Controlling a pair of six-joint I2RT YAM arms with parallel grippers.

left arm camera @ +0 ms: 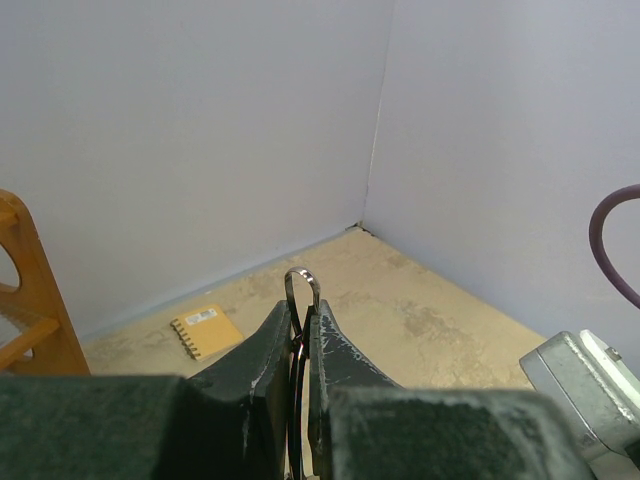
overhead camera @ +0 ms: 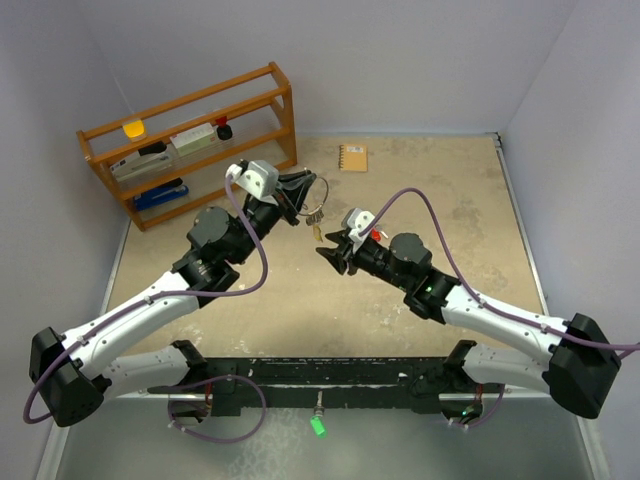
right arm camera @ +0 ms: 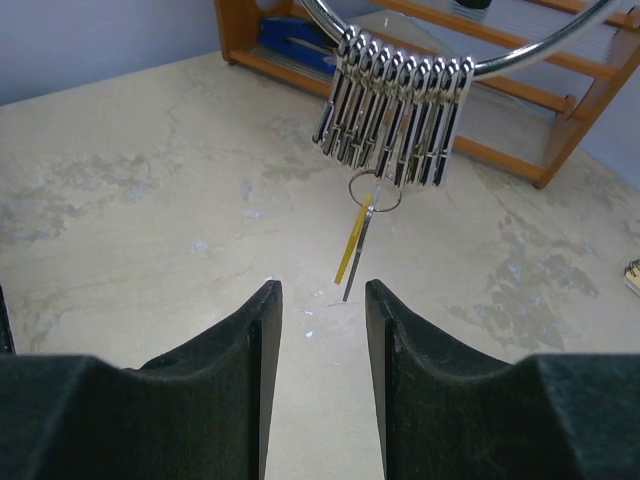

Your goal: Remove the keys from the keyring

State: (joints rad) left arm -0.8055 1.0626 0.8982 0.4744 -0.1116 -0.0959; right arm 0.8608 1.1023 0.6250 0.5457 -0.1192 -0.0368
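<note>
Where the keyring (left arm camera: 302, 285) sits: pinched edge-on by the left gripper (left arm camera: 305, 318)
Keys (right arm camera: 395, 120): hanging bunched from it, just beyond the right gripper (right arm camera: 323, 300)
Right gripper: spread, gripping nothing

I get soft, even light from above, with faint shadows on the table (overhead camera: 300, 315). The keyring (right arm camera: 520, 55) glints; the near right gripper (right arm camera: 322, 300) looks slightly soft.

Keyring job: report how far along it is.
Done: the left gripper holds the keyring clamped above the table. In hand: the open right gripper faces the hanging keys, not touching. Left: the whole row of keys hangs on the ring; none looks removed.
</note>
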